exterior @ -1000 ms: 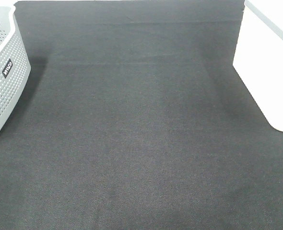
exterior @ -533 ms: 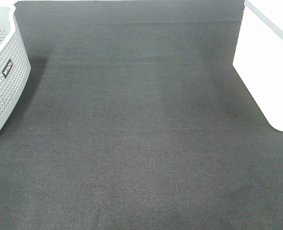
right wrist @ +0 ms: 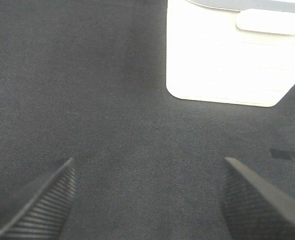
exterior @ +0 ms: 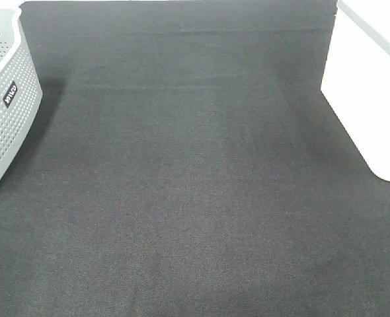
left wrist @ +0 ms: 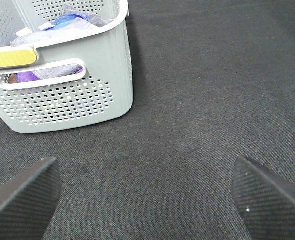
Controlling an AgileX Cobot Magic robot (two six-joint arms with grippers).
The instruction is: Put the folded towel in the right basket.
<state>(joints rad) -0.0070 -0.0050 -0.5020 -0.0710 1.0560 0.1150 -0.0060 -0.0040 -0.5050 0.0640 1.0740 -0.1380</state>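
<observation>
The grey perforated left basket [exterior: 6,119] stands at the table's left edge. In the left wrist view [left wrist: 62,102] it holds bunched blue, purple and grey cloth [left wrist: 70,19]; I cannot tell whether this is the folded towel. The white right basket [exterior: 373,99] stands at the right edge and also shows in the right wrist view [right wrist: 227,60]; its inside is hidden. My left gripper [left wrist: 147,200] is open and empty over the black cloth, short of the grey basket. My right gripper [right wrist: 147,202] is open and empty, short of the white basket. Neither gripper shows in the high view.
A black cloth table cover [exterior: 195,185] spans the space between the two baskets. A yellow strip [left wrist: 10,59] lies on the grey basket's rim above its handle slot.
</observation>
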